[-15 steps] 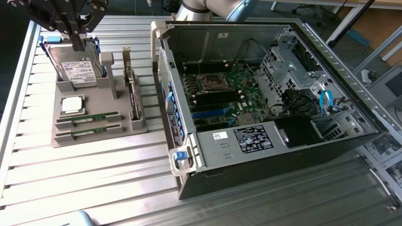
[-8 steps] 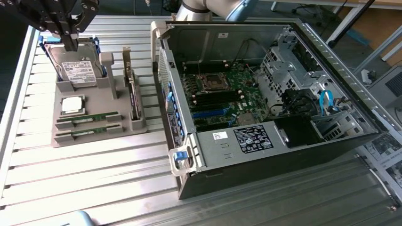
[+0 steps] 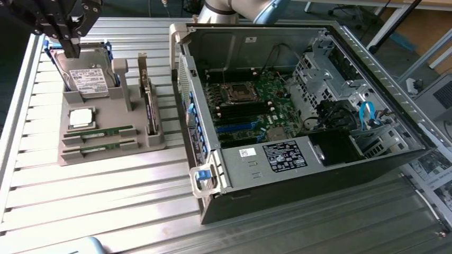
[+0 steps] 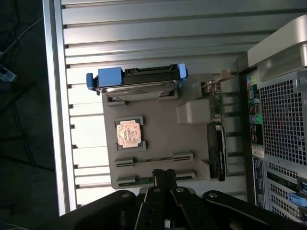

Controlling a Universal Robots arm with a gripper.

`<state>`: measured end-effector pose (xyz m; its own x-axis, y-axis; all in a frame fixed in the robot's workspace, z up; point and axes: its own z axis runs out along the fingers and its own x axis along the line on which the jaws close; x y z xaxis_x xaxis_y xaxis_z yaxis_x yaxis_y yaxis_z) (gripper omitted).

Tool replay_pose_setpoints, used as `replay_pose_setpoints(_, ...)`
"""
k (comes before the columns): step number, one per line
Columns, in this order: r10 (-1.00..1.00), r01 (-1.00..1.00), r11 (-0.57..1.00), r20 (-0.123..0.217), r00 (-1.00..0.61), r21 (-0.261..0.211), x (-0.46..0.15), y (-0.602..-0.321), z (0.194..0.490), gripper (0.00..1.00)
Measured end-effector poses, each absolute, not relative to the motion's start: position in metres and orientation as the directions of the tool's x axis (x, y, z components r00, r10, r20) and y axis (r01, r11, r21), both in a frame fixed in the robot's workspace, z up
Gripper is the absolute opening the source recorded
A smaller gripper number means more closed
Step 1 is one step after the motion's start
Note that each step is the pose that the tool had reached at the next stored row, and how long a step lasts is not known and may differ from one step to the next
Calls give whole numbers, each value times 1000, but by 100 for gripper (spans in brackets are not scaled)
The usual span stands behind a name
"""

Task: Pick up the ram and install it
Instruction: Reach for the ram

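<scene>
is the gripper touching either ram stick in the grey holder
Apart. The exterior view shows the gripper raised well above the grey holder, with clear space between its tips and the two ram sticks lying in their slots.

The hand (image 4: pixel 165 173) is matt black, built of jointed bars with round pivot pins; the arm (image 3: pixel 238 7) is silver-grey.

Table (image 3: pixel 106 185) is silver, ribbed in long stripes. Grey tray (image 3: pixel 71 157), green ram (image 3: pixel 99 131), silver drive (image 3: pixel 88 79) with a white label and a blue bracket (image 4: pixel 109 77). Case (image 3: pixel 297 190) is black outside and silver inside, with a green motherboard (image 3: pixel 272 87) and blue cable (image 3: pixel 365 114). Claw's (image 3: pixel 71 52) all black.
</scene>
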<state>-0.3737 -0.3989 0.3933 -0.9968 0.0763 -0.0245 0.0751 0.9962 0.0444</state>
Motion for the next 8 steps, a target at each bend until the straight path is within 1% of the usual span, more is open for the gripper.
replay_pose_setpoints(8, 76, 75, 996, -24, -997, 44, -385, -399, 393, 11)
